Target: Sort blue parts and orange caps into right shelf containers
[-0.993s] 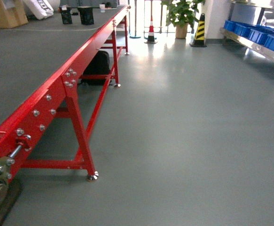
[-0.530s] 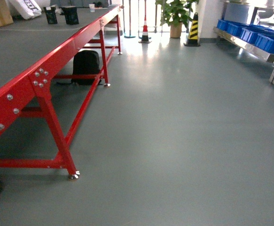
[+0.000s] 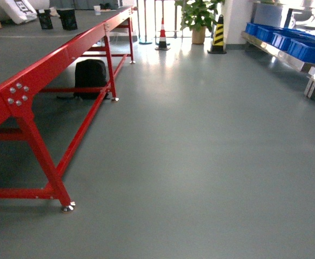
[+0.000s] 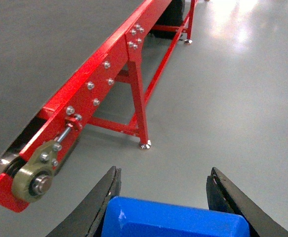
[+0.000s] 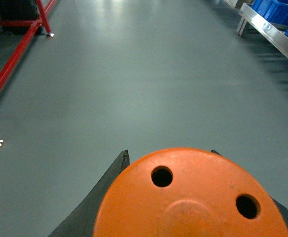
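Observation:
In the left wrist view my left gripper [image 4: 164,170] is shut on a blue part [image 4: 176,219], its two black fingers pressed against the block's sides. In the right wrist view my right gripper [image 5: 169,153] is shut on an orange cap [image 5: 190,200], whose flat top with two small holes faces the camera and hides most of the fingers. The right shelf [image 3: 279,51] runs along the far right of the head view, with blue containers [image 3: 303,48] on it. The shelf rail [image 5: 277,39] and containers [image 5: 277,9] also show at the top right of the right wrist view. Neither gripper appears in the head view.
A long red conveyor frame [image 3: 49,59] fills the left, with a foot [image 3: 67,206] near the front and a black backpack [image 3: 89,78] under it. Cones [image 3: 162,35] [image 3: 218,35] and a potted plant [image 3: 198,16] stand at the back. Grey floor [image 3: 200,162] lies between conveyor and shelf.
The head view has swung to the right: the conveyor has slid towards the left edge and the conveyor's end roller has left the view. More of the shelf and open floor now shows.

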Available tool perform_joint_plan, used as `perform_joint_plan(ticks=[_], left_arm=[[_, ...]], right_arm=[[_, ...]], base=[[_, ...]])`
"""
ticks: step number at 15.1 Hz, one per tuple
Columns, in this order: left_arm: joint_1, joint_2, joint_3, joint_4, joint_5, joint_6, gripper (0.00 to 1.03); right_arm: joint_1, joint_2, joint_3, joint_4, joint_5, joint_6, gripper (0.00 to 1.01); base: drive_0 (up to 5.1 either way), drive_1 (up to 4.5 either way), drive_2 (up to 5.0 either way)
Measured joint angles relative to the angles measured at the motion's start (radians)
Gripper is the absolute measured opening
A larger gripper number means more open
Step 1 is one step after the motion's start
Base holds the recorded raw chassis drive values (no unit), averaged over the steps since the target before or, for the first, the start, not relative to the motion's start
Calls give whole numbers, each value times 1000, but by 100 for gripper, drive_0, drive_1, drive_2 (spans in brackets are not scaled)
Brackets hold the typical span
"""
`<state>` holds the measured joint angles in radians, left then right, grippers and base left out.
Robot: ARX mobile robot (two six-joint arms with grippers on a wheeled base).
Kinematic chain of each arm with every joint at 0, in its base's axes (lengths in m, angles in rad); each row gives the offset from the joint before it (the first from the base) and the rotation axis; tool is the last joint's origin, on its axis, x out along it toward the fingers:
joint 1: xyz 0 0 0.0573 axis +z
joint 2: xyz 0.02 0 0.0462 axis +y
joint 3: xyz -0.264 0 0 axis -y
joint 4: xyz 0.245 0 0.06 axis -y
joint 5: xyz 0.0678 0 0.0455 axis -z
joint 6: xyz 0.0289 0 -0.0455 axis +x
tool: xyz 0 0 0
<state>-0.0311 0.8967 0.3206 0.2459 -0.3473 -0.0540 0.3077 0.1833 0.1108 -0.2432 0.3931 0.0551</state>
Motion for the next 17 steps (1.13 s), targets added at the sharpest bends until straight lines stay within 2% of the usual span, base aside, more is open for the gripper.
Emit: perform_joint_plan(ticks=[3, 17], left_arm=[[0, 0, 0, 1, 0, 0, 46], [-1, 2, 0, 2, 0, 0, 45]], right_arm=[[0, -1, 0, 0, 1, 0, 43], [0, -2, 0, -1, 0, 0, 43]], base=[[511, -234, -234], [9, 421, -402]])
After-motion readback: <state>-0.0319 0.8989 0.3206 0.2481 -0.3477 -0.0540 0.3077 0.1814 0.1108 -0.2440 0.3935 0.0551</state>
